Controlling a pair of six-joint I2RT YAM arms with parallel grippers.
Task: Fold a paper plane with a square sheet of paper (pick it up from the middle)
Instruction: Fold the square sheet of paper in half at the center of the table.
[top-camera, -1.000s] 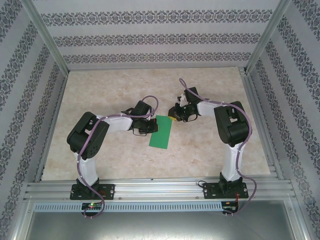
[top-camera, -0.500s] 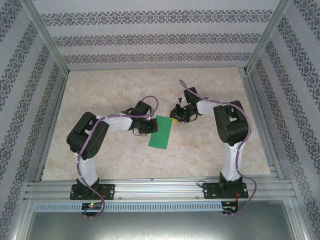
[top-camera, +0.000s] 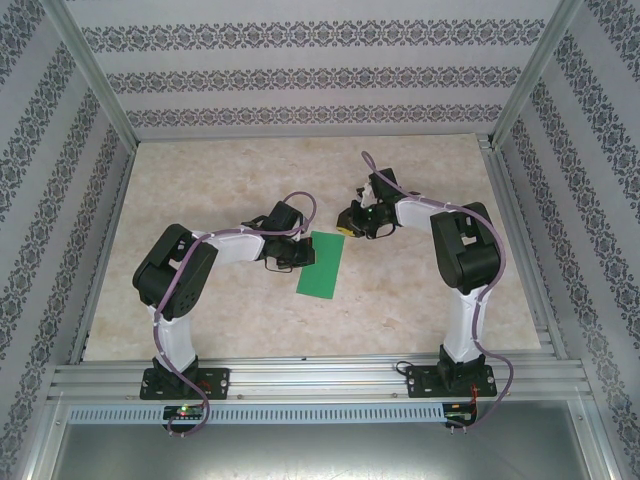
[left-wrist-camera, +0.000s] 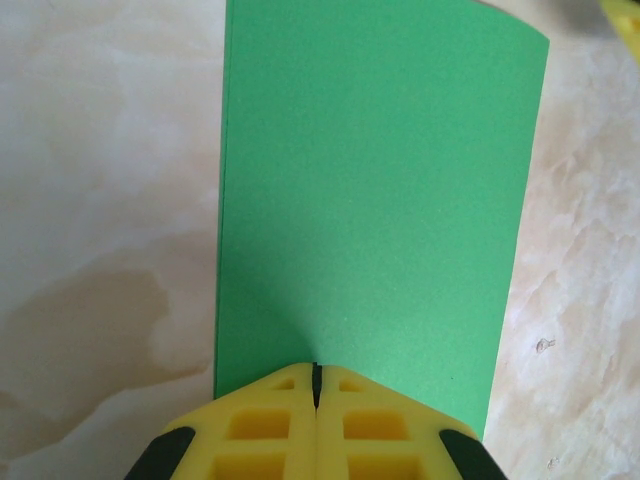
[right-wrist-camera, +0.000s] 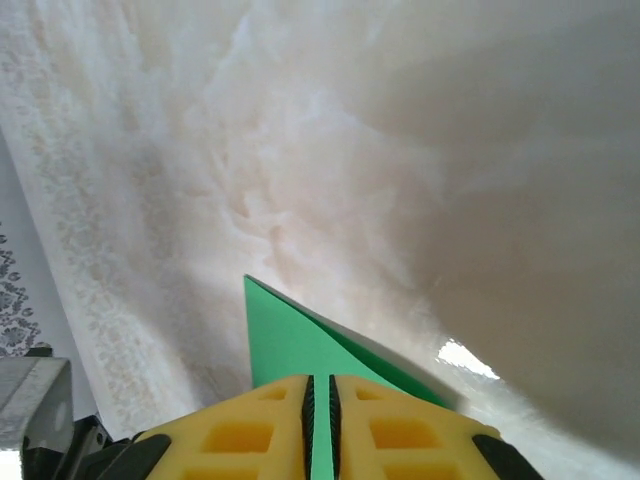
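Square sheet of paper (top-camera: 322, 265): green, light, limp, likely crease-prone; best taken at corners. Left gripper (left-wrist-camera: 316, 372): jaws closed, tips on its left edge. Right gripper (right-wrist-camera: 320, 385): jaws narrow, at its far-right corner.

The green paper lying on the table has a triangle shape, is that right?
Not a triangle. The green paper lying on the table has a long rectangle shape, as the top external view shows.

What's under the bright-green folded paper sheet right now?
Beige marbled tabletop shows along both long sides of the bright-green paper sheet, so the sheet sits over that surface. The patch directly beneath is covered, and anything lying under it cannot be seen.
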